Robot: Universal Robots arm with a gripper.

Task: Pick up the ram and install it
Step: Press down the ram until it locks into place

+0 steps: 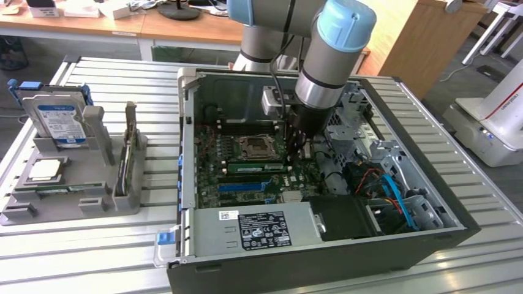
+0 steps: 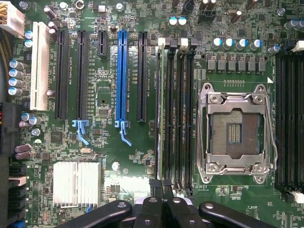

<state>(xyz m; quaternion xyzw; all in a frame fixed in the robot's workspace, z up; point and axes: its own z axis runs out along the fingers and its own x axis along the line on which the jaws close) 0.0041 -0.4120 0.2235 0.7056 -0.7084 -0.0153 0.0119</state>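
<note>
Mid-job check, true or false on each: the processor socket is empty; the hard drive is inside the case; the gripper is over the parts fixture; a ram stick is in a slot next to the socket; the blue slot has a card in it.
1. The processor socket is empty. True.
2. The hard drive is inside the case. False: it stands in the grey fixture outside the case, on the exterior view's left.
3. The gripper is over the fixture. False: it is inside the case, over the motherboard.
4. A ram stands in a slot beside the socket. True.
5. The blue slot holds a card. False: it is empty.
</note>
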